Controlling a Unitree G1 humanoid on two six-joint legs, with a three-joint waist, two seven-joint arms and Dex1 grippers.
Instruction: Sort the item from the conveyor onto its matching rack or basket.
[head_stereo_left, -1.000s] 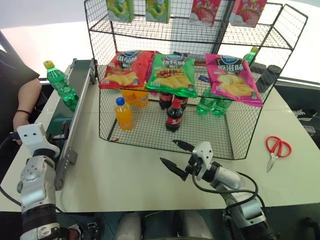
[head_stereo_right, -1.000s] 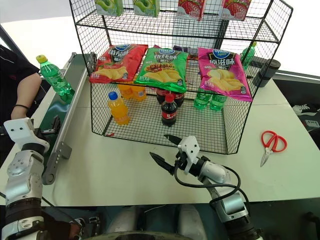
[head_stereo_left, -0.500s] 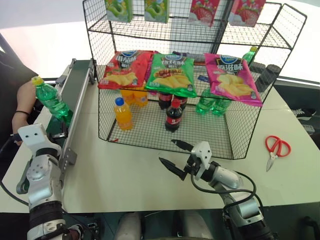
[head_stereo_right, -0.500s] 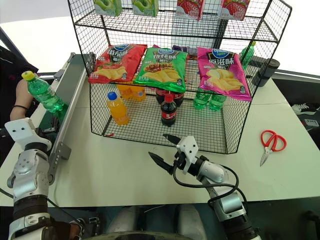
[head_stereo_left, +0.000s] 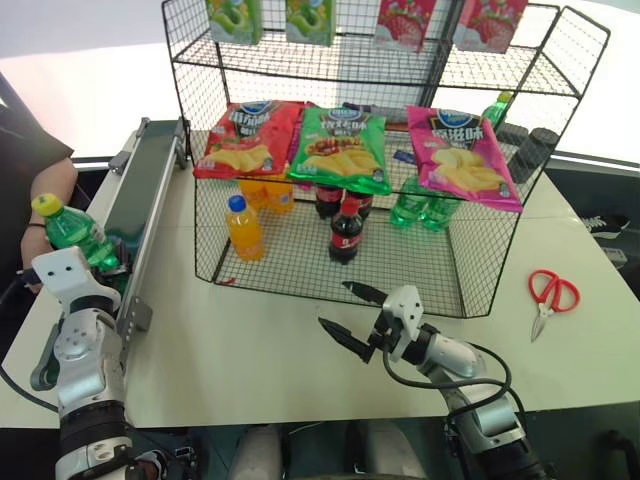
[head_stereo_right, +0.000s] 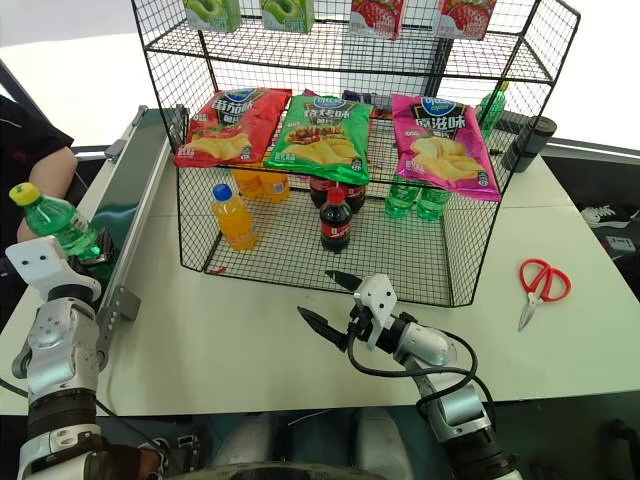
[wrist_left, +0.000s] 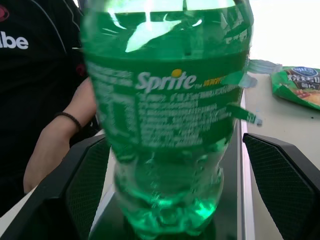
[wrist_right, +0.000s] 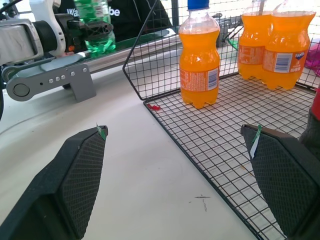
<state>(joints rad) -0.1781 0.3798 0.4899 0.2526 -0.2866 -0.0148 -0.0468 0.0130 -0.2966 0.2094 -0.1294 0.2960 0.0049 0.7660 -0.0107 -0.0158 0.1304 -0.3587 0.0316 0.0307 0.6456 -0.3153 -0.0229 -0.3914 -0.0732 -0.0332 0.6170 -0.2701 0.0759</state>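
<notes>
Green plastic: the soda bottle (head_stereo_left: 70, 235) is seen upright at the conveyor (head_stereo_left: 140, 200) near end, by the table (head_stereo_left: 260, 350) left edge. Left gripper (wrist_left: 165, 200) is spread wide around it, untouched (grasp pending); closing is judged next, then carrying to the rack (head_stereo_left: 350, 240). Right gripper (wrist_right: 175, 170) is held spread before the rack's front edge. A person's arm (head_stereo_left: 45, 185) is seen alongside.

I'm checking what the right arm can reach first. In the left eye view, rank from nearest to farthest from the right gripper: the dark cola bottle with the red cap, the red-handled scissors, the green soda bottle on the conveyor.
1. Dark cola bottle with red cap: on the rack's bottom tier, just beyond the right gripper.
2. Red-handled scissors: on the table, off to its right.
3. Green soda bottle: far left, on the conveyor.
</notes>
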